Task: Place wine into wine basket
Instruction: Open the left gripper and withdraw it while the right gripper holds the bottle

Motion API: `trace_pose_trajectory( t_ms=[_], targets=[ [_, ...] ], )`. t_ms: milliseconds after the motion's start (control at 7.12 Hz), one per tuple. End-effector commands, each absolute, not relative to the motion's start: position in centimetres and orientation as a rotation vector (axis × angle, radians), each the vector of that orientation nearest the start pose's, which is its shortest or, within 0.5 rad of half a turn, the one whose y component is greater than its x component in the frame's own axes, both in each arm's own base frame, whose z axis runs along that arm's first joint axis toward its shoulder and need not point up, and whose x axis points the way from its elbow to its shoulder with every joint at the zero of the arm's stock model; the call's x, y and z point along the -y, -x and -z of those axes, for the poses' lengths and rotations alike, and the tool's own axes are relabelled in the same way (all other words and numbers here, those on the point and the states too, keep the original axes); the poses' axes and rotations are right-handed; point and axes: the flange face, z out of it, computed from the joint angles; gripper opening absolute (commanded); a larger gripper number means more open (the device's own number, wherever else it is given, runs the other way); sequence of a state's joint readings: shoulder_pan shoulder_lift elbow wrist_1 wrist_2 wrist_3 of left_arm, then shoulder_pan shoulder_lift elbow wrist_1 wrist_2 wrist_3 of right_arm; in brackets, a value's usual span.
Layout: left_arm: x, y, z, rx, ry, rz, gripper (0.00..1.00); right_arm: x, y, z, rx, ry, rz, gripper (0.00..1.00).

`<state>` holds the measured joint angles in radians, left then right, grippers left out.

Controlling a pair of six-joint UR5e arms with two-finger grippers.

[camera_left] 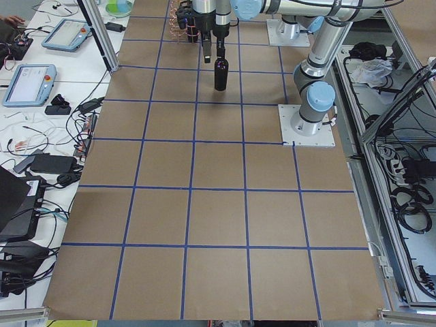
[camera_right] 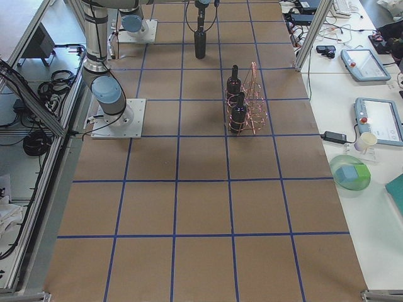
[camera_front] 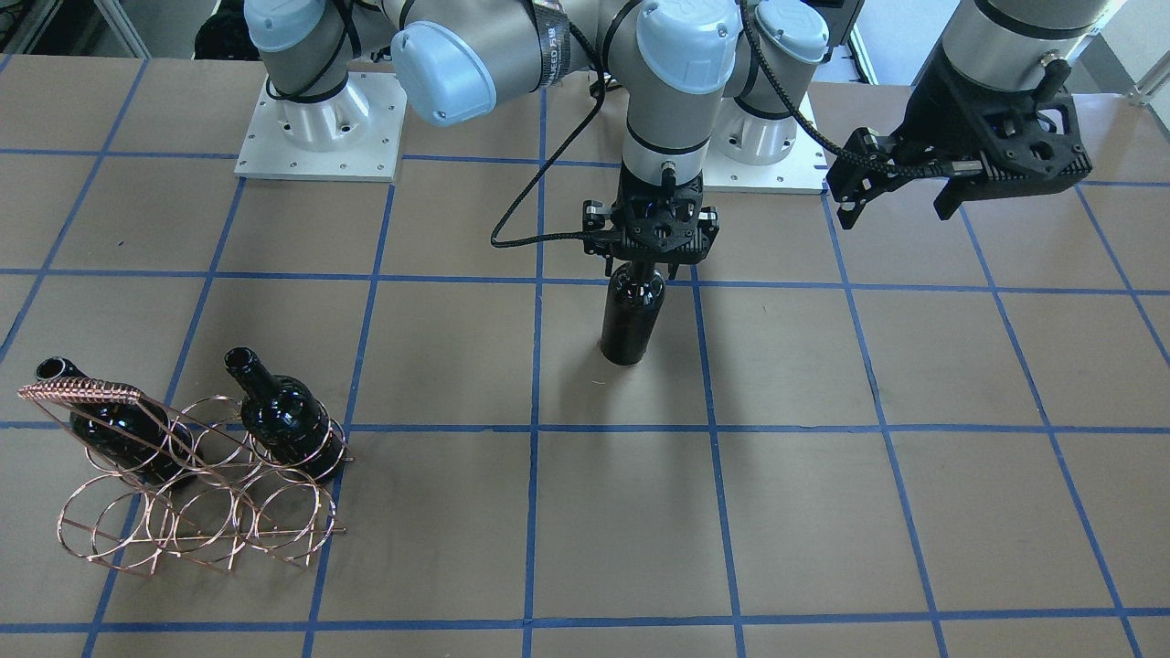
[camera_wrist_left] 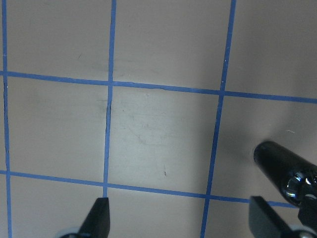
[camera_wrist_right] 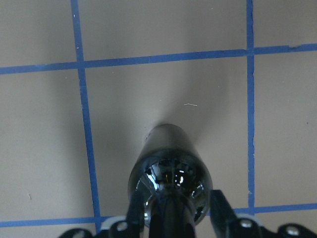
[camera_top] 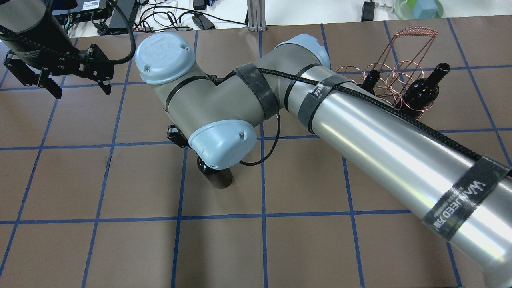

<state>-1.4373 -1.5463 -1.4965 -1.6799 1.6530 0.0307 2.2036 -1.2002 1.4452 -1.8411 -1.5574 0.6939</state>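
Taped table [camera_front: 823, 512], right gripper [camera_front: 651, 267] pointing down around wine [camera_front: 632, 320] neck

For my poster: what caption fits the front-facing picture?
Right gripper is closing around a wine bottle's neck; two other bottles sit in the copper wine basket.

I see the table [camera_front: 823, 530] covered in brown paper, marked into squares by blue tape lines [camera_front: 534, 521]. The side bench [camera_right: 378, 214] holds one control tablet [camera_right: 363, 63], another [camera_right: 382, 119], a paper cup [camera_right: 365, 142] and a green bowl [camera_right: 350, 173]. Cables [camera_top: 168, 18] lie tangled past the table's far edge.
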Motion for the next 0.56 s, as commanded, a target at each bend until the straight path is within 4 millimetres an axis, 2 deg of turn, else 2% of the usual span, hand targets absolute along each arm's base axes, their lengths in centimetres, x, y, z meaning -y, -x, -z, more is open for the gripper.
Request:
trace_pose_trajectory(
  t_ms=[0, 140, 281, 421],
  targets=[
    [49.0, 6.0, -52.7, -3.049, 0.156, -0.023, 1.00, 43.3, -48.4, -37.4, -3.102, -0.097, 0.029, 0.14],
    [48.9, 6.0, -52.6, -3.050, 0.156, -0.032, 1.00, 43.4, -48.4, -37.7, -3.098, -0.102, 0.040, 0.09],
    [48.9, 6.0, -52.7, -3.051, 0.156, -0.027, 1.00, 43.7, -48.0, -38.2, -3.102, -0.109, 0.055, 0.08],
    [48.9, 6.0, -52.7, -3.050, 0.156, -0.025, 1.00, 44.7, -45.8, -40.3, -3.090, -0.135, 0.088, 0.08]
  ],
)
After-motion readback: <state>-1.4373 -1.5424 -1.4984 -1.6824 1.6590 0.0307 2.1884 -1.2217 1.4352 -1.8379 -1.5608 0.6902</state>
